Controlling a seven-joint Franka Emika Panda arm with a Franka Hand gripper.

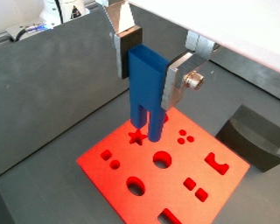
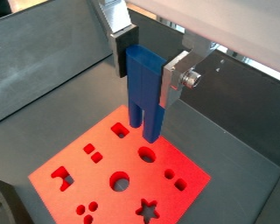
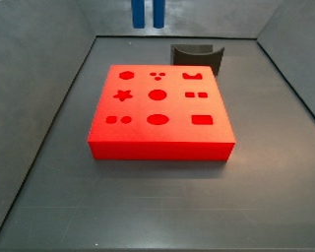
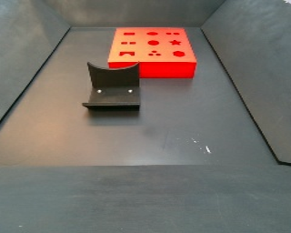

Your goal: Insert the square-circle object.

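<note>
My gripper (image 1: pixel 146 63) is shut on the square-circle object (image 1: pixel 146 92), a small blue piece held upright with its two prongs pointing down. It hangs well above the red block (image 1: pixel 166 171), with its prongs over the block's star-hole corner in a wrist view. Both wrist views show the silver fingers (image 2: pixel 178 74) clamping its blocky top (image 2: pixel 145 83). In a side view only the two blue prong tips (image 3: pixel 147 12) show at the top edge, above and behind the red block (image 3: pixel 160 108). The gripper is out of sight in both side views.
A dark grey curved piece (image 3: pixel 196 54) stands on the floor just behind the red block and also shows in a side view (image 4: pixel 112 86). Grey sloping walls (image 3: pixel 42 118) enclose the floor. The red block (image 4: pixel 152 50) has several shaped holes.
</note>
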